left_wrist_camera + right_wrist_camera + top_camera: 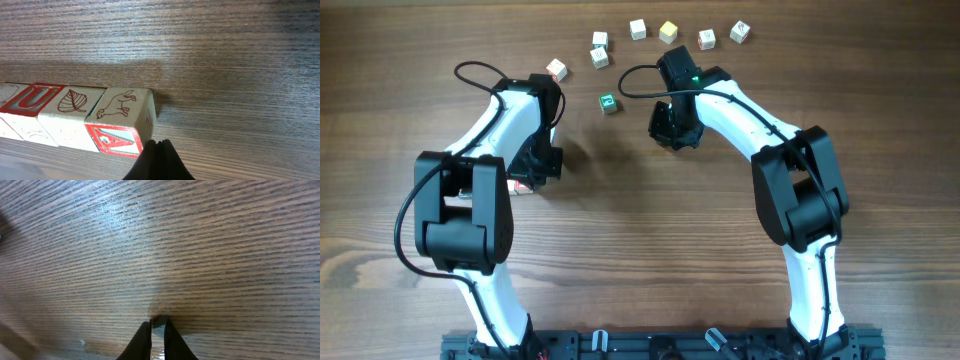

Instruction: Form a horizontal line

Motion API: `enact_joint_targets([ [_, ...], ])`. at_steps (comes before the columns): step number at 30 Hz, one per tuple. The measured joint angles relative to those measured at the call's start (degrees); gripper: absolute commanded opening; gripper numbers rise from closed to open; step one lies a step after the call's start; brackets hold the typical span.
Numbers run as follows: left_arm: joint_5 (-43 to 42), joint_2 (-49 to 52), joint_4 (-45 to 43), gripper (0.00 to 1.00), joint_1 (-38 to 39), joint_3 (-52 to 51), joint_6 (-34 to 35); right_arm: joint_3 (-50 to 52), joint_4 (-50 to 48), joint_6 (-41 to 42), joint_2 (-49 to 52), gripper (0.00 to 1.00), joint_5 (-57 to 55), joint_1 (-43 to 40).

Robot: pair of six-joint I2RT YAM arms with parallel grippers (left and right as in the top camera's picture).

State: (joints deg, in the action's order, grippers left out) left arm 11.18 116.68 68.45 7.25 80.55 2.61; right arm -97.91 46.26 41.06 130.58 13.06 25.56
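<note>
Whitish wood cubes make up the horizontal line (pixel 75 116). It lies on the worktop (pixel 225 75) just beside my left jaws, which are clenched on nothing. Their fingertips (pixel 159 156) sit by the lower corner of the end cube (pixel 122 120), which has a red A on its side and an animal on top. Next along come a leaf cube (pixel 67 112) and a red U cube (pixel 31 99). The row then runs off the picture's left edge, so I cannot count it.

From overhead my left arm (pixel 510 130) hides all but a sliver of the line (pixel 521 187). My right jaws hang over bare wood, well apart from it, seemingly clenched down to a thin gap with nothing between.

A green-faced cube (pixel 608 102) lies between my arms. Seven loose cubes (pixel 638 29) arc along the far side, their faces too small to read.
</note>
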Motion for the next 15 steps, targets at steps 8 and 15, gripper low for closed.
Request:
enact_joint_targets([
  [8, 0.2, 0.0, 0.3, 0.04, 0.0, 0.0, 0.0, 0.0, 0.0, 0.0, 0.0, 0.12, 0.0, 0.0],
  [15, 0.2, 0.0, 0.6, 0.04, 0.0, 0.0, 0.1, 0.0, 0.0, 0.0, 0.0, 0.12, 0.0, 0.0],
])
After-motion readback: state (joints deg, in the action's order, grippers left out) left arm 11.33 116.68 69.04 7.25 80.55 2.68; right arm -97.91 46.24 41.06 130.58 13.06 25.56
